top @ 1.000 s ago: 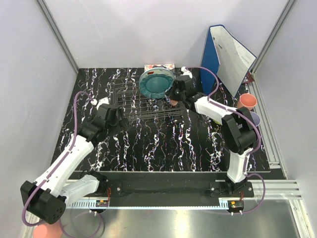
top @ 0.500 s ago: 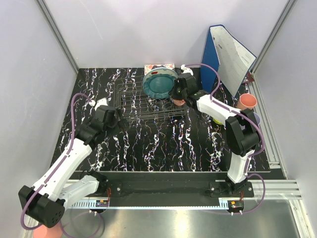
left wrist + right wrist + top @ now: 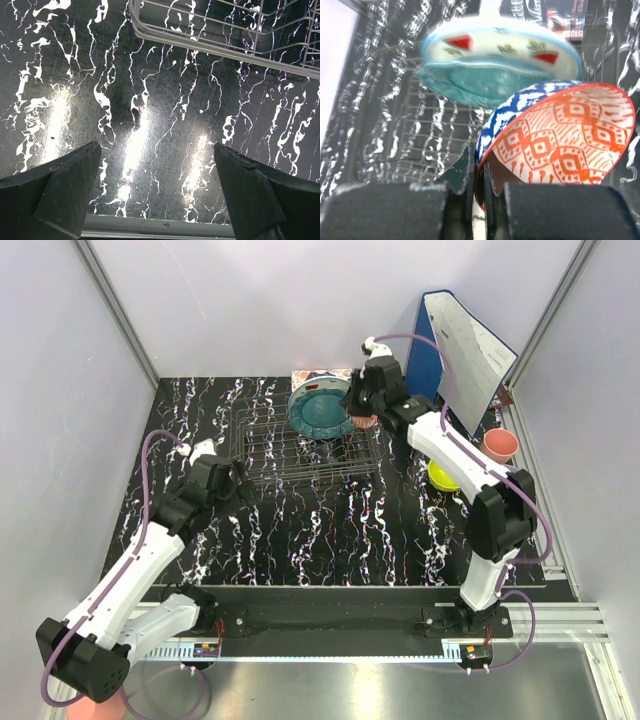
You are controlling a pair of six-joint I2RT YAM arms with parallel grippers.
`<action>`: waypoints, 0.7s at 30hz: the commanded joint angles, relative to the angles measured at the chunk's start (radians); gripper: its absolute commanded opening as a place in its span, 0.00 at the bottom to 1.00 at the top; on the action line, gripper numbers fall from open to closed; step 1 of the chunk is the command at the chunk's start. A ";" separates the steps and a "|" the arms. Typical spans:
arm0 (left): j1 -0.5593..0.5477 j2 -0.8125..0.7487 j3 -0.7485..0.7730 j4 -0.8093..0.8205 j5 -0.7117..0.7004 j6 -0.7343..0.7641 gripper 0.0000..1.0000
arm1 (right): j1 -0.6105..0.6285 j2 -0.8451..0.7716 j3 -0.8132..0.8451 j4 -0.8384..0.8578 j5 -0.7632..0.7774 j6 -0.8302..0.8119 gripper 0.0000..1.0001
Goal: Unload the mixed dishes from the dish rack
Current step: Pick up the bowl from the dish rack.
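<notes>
Since a moment before, the right claw (image 3: 364,405) had risen higher by the back right corner of the dish rack (image 3: 290,455), and it took the blue-white patterned bowl (image 3: 361,421) along. With that arm out of the way, we could see the yellow-green bowl (image 3: 442,477) on the table to the right of the rack. The left claw (image 3: 240,480) had stayed by the rack's left side. The page on the blue binder (image 3: 425,355), behind the rack on the right, had print too small for us to read. In the right wrist view the right claw (image 3: 480,172) was clenched on the rim of the blue-white patterned bowl (image 3: 560,145), which tipped its red-orange inside toward the camera. The bowl hung just beside the teal scalloped plate (image 3: 475,82), and the white plate with red watermelon marks (image 3: 500,45) stood right behind that one; both plates stood on edge at the back of the rack. The left claw (image 3: 157,185) was spread wide with nothing in it, over the bare table just in front of the rack's wire edge (image 3: 225,50). The pink cup (image 3: 499,445) stood well to the right of the rack.
</notes>
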 commanded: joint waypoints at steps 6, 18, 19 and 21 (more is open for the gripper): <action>-0.004 0.028 0.107 0.026 -0.041 0.082 0.99 | 0.238 -0.127 0.258 -0.272 -0.084 -0.456 0.00; 0.001 0.258 0.457 -0.105 -0.049 0.400 0.99 | 0.807 -0.340 0.031 -0.499 0.391 -0.739 0.00; 0.001 0.270 0.477 -0.115 -0.059 0.411 0.99 | 0.831 -0.357 0.019 -0.516 0.405 -0.733 0.00; 0.002 0.287 0.509 -0.130 -0.064 0.419 0.99 | 0.877 -0.400 -0.009 -0.566 0.436 -0.708 0.00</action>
